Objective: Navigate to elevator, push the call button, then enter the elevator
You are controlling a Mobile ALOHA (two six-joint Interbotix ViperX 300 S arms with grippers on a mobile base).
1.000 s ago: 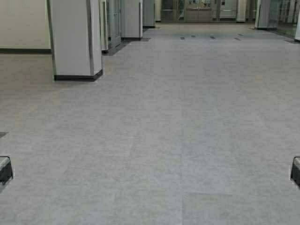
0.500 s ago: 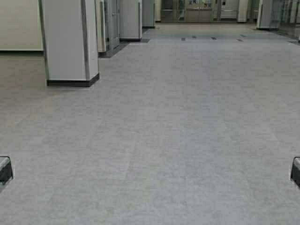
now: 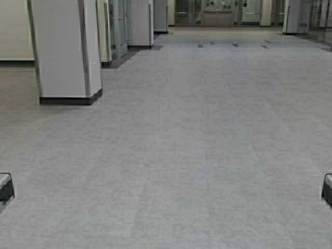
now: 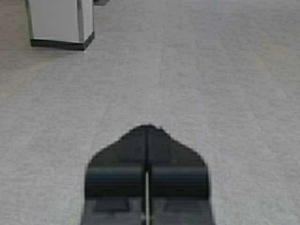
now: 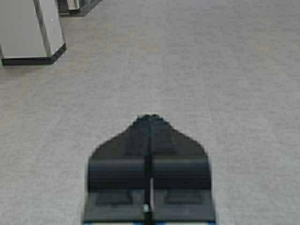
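Note:
My left gripper is shut and empty, held low over the grey floor. My right gripper is also shut and empty over the floor. In the high view only a dark part of each arm shows, at the left edge and at the right edge. A steel-grey recess with a dark floor strip lies on the left behind the first white pillar; I cannot tell whether it is the elevator. The call button is out of view.
A white square pillar with a dark base stands ahead on the left; it also shows in the left wrist view and the right wrist view. A second pillar stands farther back. The grey floor runs ahead to glass doors.
The robot has driven forward: the near pillar has slid left and down in the high view and looks larger. Both arms have stayed parked.

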